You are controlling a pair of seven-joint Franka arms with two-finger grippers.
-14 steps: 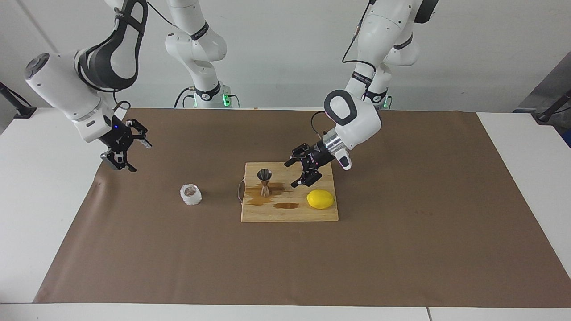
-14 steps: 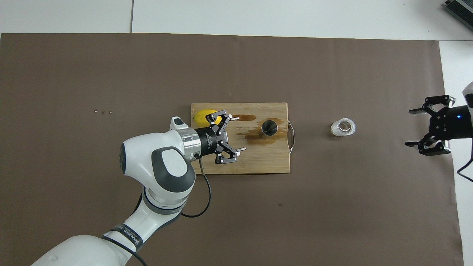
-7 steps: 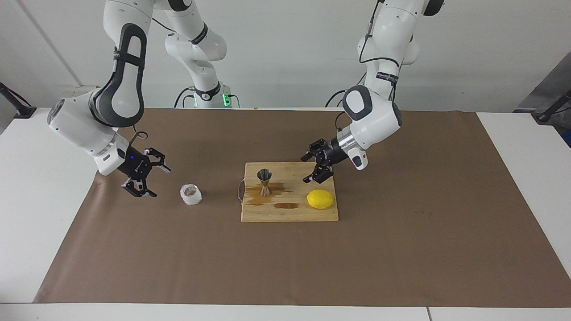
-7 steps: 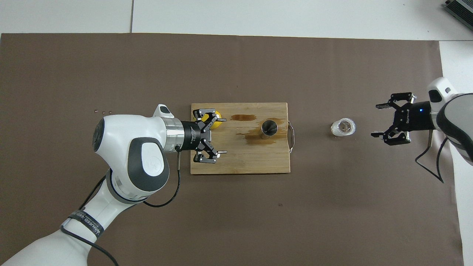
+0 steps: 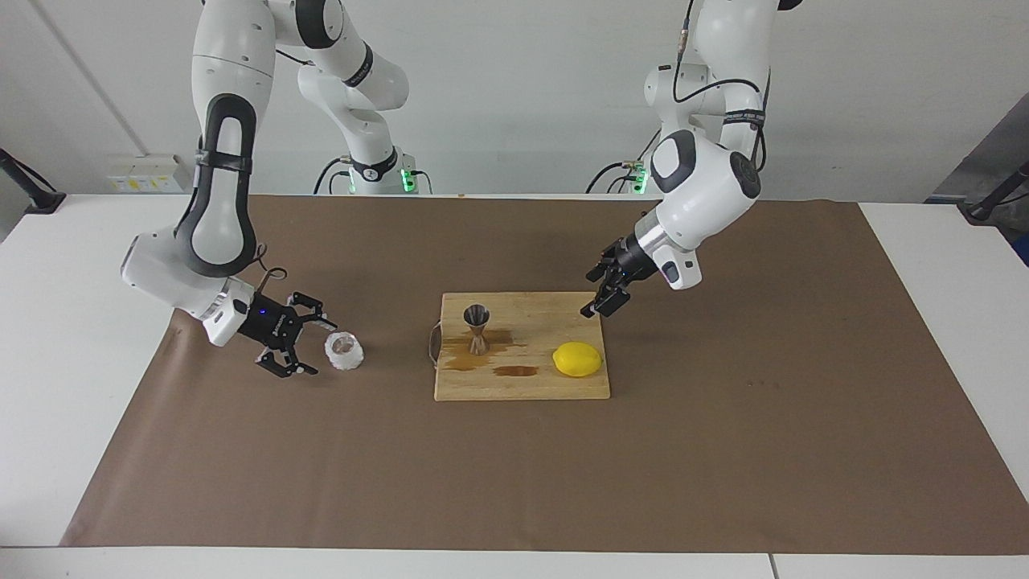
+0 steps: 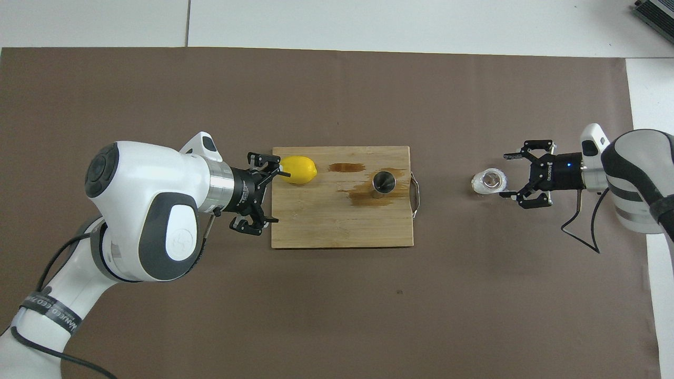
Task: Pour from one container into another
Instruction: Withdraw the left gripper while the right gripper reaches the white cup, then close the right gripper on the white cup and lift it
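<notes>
The glass cup (image 5: 344, 351) stands on the brown paper covering the bench (image 5: 924, 265), toward the right arm's end, its contents hard to make out through the bumpy wall. The right end effector (image 5: 309, 347) sits low just beside it, fingers spread wide and empty; whether a fingertip touches the glass cannot be told. The steel jigger (image 5: 477, 328) stands upright on the wooden cutting board (image 5: 522, 388), amid dark wet stains (image 5: 514, 371), with a lemon (image 5: 577, 359) on the board toward the left arm's end. The left end effector (image 5: 604, 293) hangs over the board's edge, spread open, holding nothing. In the overhead view the left arm's bulk hides part of the paper.
</notes>
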